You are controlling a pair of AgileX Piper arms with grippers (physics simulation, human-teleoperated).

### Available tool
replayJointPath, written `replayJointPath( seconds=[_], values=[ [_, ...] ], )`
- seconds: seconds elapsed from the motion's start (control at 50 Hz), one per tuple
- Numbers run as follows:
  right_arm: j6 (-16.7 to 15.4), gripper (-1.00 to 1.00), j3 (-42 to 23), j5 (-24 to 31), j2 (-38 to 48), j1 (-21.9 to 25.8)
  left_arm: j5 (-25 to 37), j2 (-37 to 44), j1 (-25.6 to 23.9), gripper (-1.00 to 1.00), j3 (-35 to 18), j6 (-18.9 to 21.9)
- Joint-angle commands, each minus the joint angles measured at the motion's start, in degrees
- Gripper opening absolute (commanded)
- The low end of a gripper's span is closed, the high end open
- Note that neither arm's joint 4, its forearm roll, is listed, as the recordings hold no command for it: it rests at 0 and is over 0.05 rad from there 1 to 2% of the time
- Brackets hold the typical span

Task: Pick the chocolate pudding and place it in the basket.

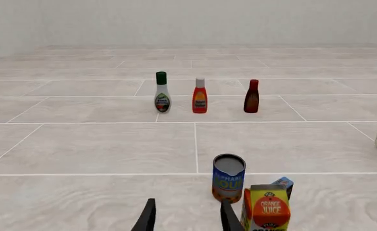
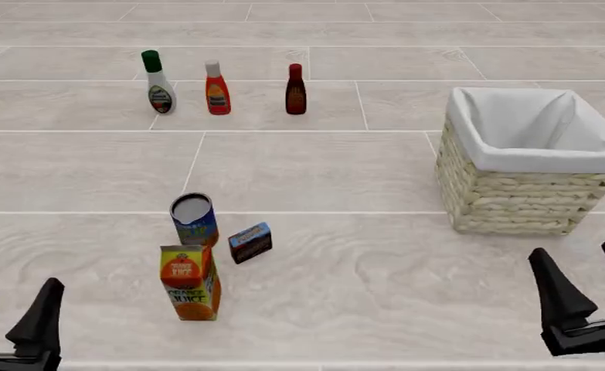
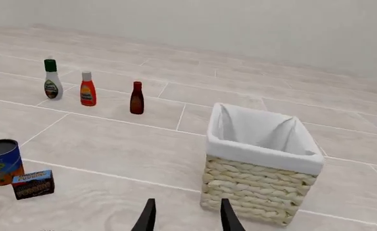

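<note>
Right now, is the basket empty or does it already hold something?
Empty, as far as visible. The basket shows only white lining inside in the front and right wrist views, and the chocolate pudding sits on the table beside the blue can.

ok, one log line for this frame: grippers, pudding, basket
left gripper: open, empty | right gripper: open, empty | chocolate pudding: on table beside soup can, ungrasped | basket: nothing visible inside
</note>
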Motion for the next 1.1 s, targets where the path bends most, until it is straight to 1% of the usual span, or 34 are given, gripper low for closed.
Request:
replayJointPath(
  seconds=[0.02, 0.08, 0.1, 0.22, 0.34, 0.36, 0.44, 0.46, 0.5, 0.56, 0.68, 0.72, 0.86, 0.96, 1.02, 1.06, 1.08, 1.1],
  values=[
    [-5.9, 1.00, -6.5, -5.4, 13.7, 6.9, 0.0, -0.3, 0.0, 1.00, 0.1, 0.0],
    [-6.5, 1.00, -7.7, -6.3, 16.8, 8.5, 0.0, -0.2, 0.0, 1.00, 0.1, 0.0],
    [-7.5, 1.00, -7.8, -7.0, 17.9, 8.8, 0.0, -0.2, 0.0, 1.00, 0.1, 0.0],
    [-8.8, 1.00, -8.7, -11.1, 24.1, 10.4, 0.0, -0.2, 0.0, 1.00, 0.1, 0.0],
    [-9.6, 1.00, -10.8, -12.3, 28.2, 12.8, -0.1, -0.2, 0.0, 1.00, 0.2, 0.0],
    [-10.4, 1.00, -11.4, -13.0, 30.1, 13.7, -0.1, -0.3, 0.0, 1.00, 0.2, 0.0],
    [-11.3, 1.00, -12.4, -13.8, 32.9, 15.1, -0.1, -0.3, 0.0, 1.00, 0.3, 0.0],
    [-12.3, 1.00, -13.1, -13.8, 34.3, 16.2, -0.1, -0.3, 0.0, 1.00, 0.2, 0.0],
    [-12.8, 1.00, -13.5, -13.6, 34.8, 16.6, 0.2, -0.4, 0.0, 1.00, 0.0, 0.0],
    [-15.0, 1.00, -15.2, -13.1, 37.4, 18.3, 0.1, -0.4, 0.0, 1.00, 0.1, 0.0],
    [-17.1, 1.00, -18.2, -11.5, 39.8, 19.2, -0.2, -0.3, 0.0, 1.00, 0.3, 0.0],
    [-17.5, 1.00, -19.0, -10.7, 39.9, 19.7, -0.2, -0.3, 0.0, 1.00, 0.3, 0.0],
    [-17.3, 1.00, -21.0, -11.3, 43.6, 19.9, -0.1, -0.3, 0.0, 1.00, 0.3, 0.0],
    [-18.8, 1.00, -23.8, -10.9, 47.0, 21.1, -0.2, -0.2, 0.0, 1.00, 0.3, 0.1],
    [-19.1, 1.00, -24.9, -10.6, 48.1, 21.4, -0.3, -0.2, 0.0, 1.00, 0.3, 0.1],
    [-20.2, 1.00, -25.7, -10.1, 49.6, 22.4, -0.2, -0.2, 0.1, 1.00, 0.3, 0.1],
    [-19.9, 1.00, -26.4, -9.8, 49.9, 22.5, -0.2, -0.2, 0.0, 1.00, 0.3, 0.0],
    [-20.2, 1.00, -27.6, -9.1, 51.4, 22.9, -0.2, -0.2, 0.0, 1.00, 0.3, 0.1]
  ],
)
